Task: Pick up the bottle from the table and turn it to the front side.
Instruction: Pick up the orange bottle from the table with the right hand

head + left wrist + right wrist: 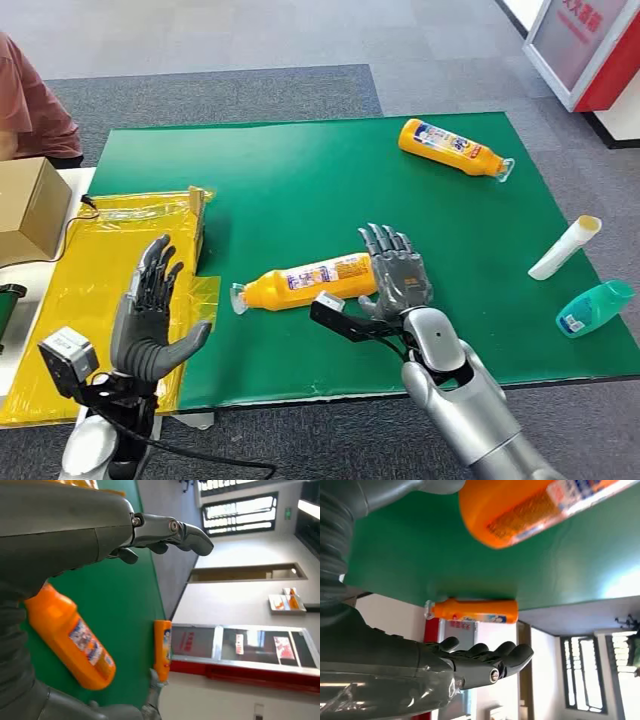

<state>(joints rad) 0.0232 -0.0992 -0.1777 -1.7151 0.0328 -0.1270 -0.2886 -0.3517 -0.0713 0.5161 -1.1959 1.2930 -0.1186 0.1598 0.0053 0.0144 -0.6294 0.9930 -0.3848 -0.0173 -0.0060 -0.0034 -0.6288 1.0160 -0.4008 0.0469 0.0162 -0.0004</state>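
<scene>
The bottle (pixel 306 282) lies on its side at frame centre on the green mat (pixel 287 180), label partly up. The right hand (pixel 394 272), fingers apart and holding nothing, sits just beside its base, probably ready to grasp. The left hand (pixel 151 310) hovers lower left, fingers spread and empty.

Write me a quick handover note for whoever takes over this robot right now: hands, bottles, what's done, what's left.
Left hand: open, raised over the yellow sheet, holding nothing.
Right hand: open, fingers spread, beside the base end of the near orange bottle; whether it touches cannot be told.
Near orange bottle lies on its side on the green mat, cap toward the yellow sheet. A second orange bottle lies at the far edge of the mat.
Done: nothing lifted yet.
Left: grasp the bottle, pick it up, turn it to its front side.
</scene>
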